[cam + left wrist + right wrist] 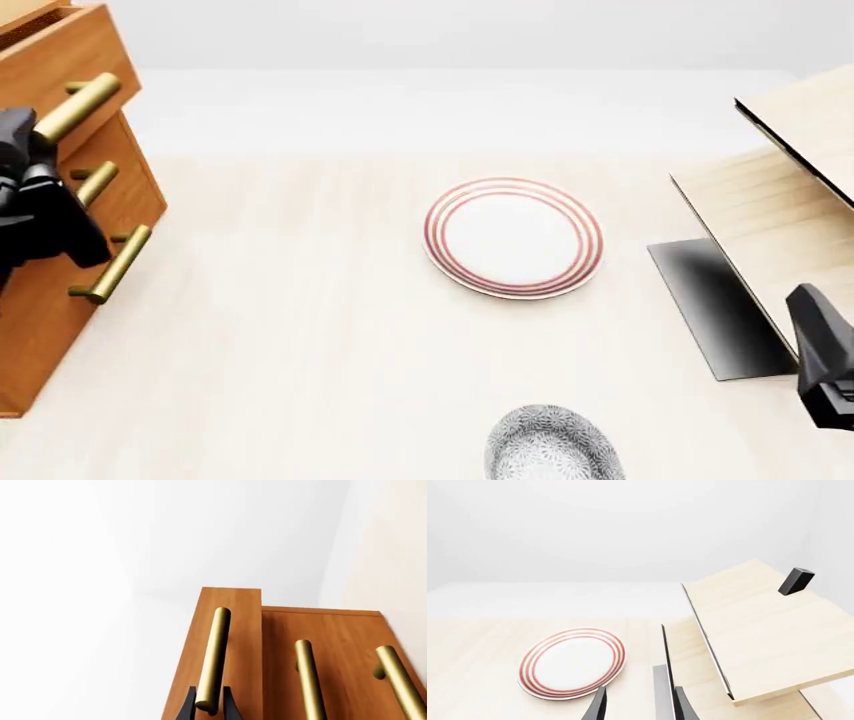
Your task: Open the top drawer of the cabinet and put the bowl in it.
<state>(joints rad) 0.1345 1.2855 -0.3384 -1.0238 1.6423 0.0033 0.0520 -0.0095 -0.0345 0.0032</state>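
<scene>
left pincer (210, 711) clamped on the top drawer (230, 630) handle, drawer partly out of cabinet (60, 230) for loading. right pincer (637, 705) apart, idle; bowl (554, 445) waits on tabletop (294, 350).

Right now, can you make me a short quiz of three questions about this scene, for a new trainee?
1. True or false: the top drawer stands out further than the two drawers below it.
2. Which arm's gripper is at the top drawer's handle? A) left B) right
3. Fill in: the bowl lies on the table, nearer the camera than the red-ringed ____.

Key: 1 true. 2 A: the left gripper has its fingers on both sides of the bar. 3 plate.
</scene>
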